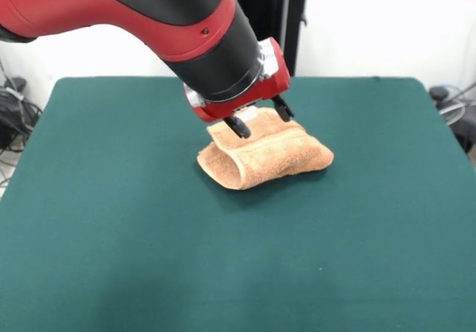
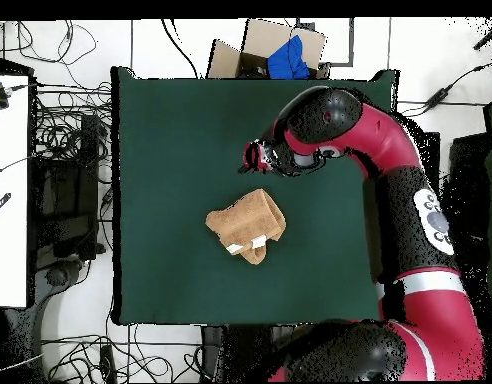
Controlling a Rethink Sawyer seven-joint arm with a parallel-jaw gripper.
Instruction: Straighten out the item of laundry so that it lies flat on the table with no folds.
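Near the middle of the table (image 1: 104, 220), the towel (image 1: 268, 157) lies doubled over, soft and light, best taken by its upper layer's free edge, while the gripper (image 1: 259, 117) hangs over the table beside it, fingers spread, empty.

Cardboard box (image 2: 275, 45), blue item, perhaps cloth (image 2: 291, 58), cables (image 2: 70, 110)

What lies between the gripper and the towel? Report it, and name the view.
Overhead view: only a bare strip of the green table lies between the gripper and the folded towel. In the front view they overlap, so it shows no gap.
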